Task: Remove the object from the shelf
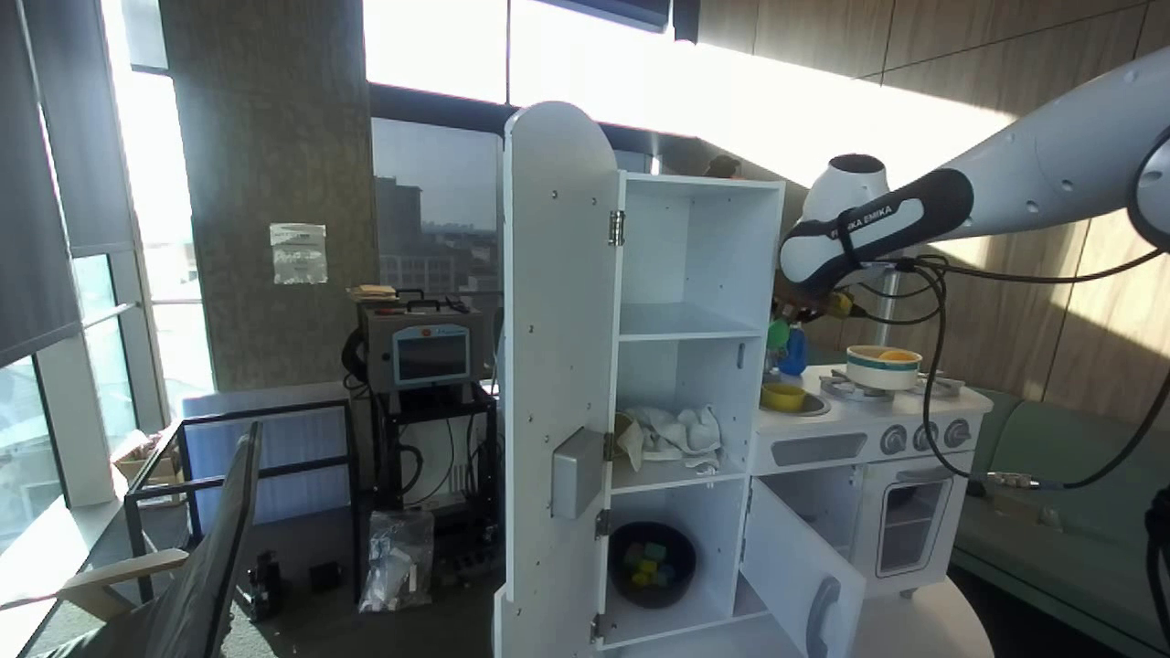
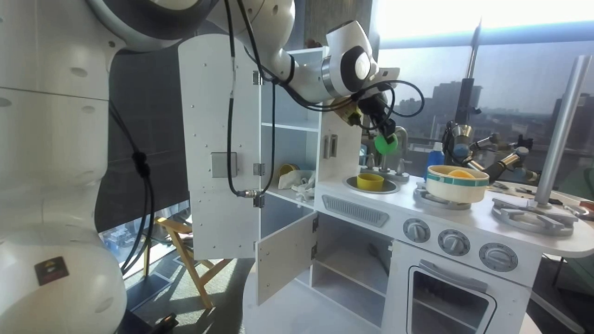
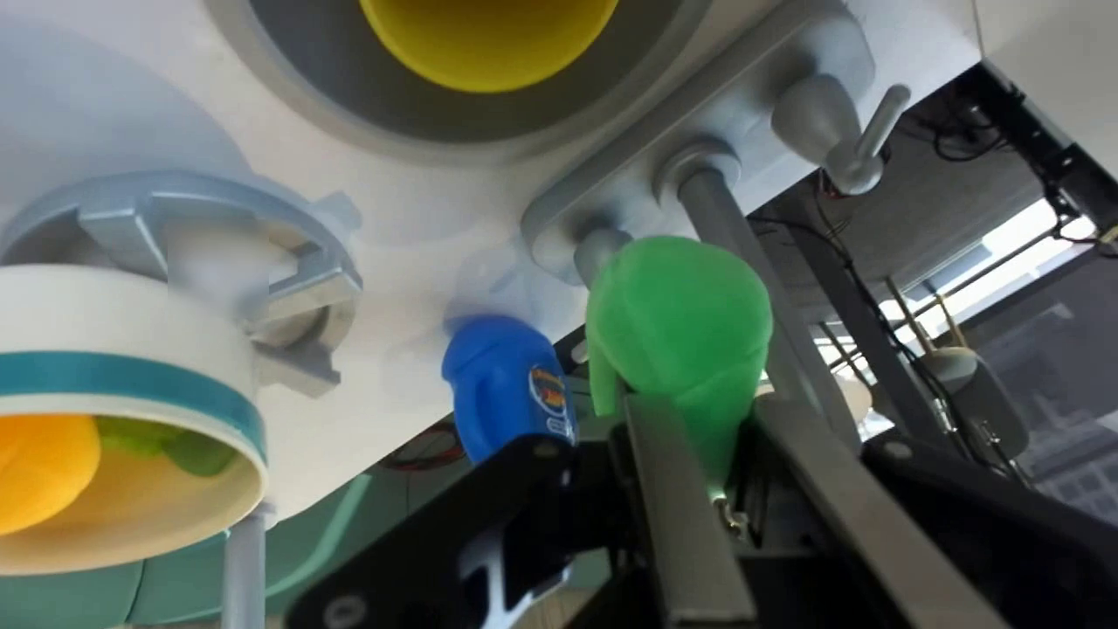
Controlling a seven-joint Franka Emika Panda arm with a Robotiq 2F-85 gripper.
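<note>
Before a sunlit, wood-paneled wall (image 1: 813, 37), a white shelf (image 1: 686, 320) stood with its tall door (image 1: 558, 302) open in an exterior view, a white cloth (image 1: 678, 434) in its middle compartment. Outside the shelf, near a blue bottle (image 1: 793, 355), a green object (image 1: 778, 334) showed in part.

In an exterior view, the green object hung higher than a white tabletop (image 2: 336, 185), near a grey faucet (image 2: 404, 146), its rounded end pointing down from the hand (image 2: 389, 136), its outline nearly round.

In the wrist view, the hand pinched the green object between its two fingers (image 3: 686, 524). Bright and faintly creased, it had a broad, rounded head narrowing toward the fingers and a small flap at one side. Its long axis ran along the fingers, the head pointing outward and hiding part of the faucet.
</note>
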